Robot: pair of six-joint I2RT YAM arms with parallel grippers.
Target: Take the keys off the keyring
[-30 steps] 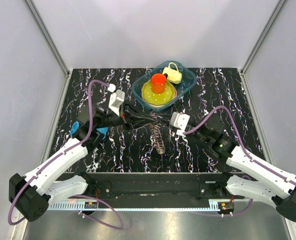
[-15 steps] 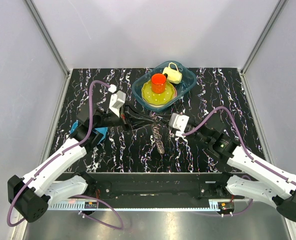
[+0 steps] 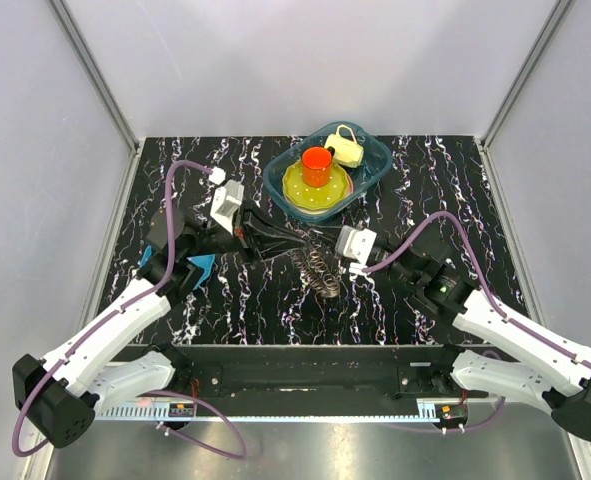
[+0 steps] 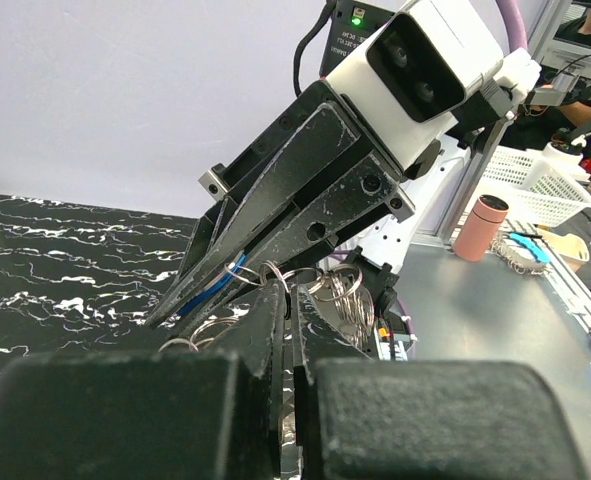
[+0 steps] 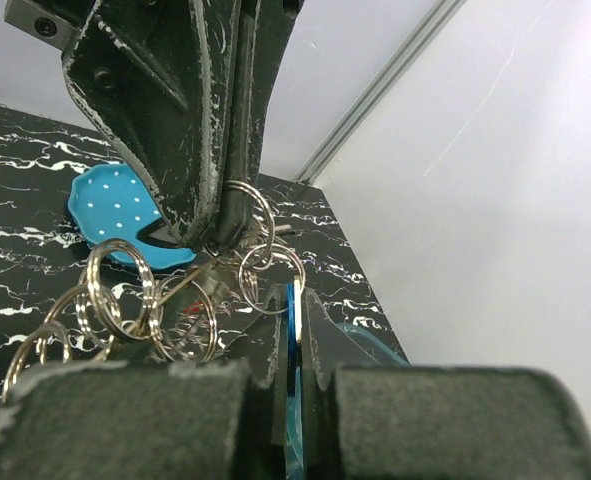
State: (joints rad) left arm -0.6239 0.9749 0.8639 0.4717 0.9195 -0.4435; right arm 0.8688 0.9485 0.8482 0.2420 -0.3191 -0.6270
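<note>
A bunch of keys and small steel split rings (image 3: 318, 272) hangs between my two grippers above the table's middle. My left gripper (image 3: 290, 240) is shut on one ring of the keyring (image 4: 275, 270); its tips (image 4: 287, 292) pinch it. My right gripper (image 3: 323, 246) is shut on a thin blue-headed key (image 5: 294, 325) at its tips (image 5: 295, 298). In the right wrist view the left gripper's fingers (image 5: 215, 130) come down from above and several rings (image 5: 115, 300) hang at the left. The wire loop itself is hard to make out.
A blue tub (image 3: 373, 165) at the back holds a yellow plate (image 3: 300, 195), an orange cup (image 3: 316, 163) and a cream pot (image 3: 347, 148). A blue dotted disc (image 5: 115, 215) lies on the table near the left arm, also in the top view (image 3: 197, 266).
The left arm has drawn back to the left a little. The hanging bunch has swung from straight down to a slant between the grippers. Both grippers stay shut.
</note>
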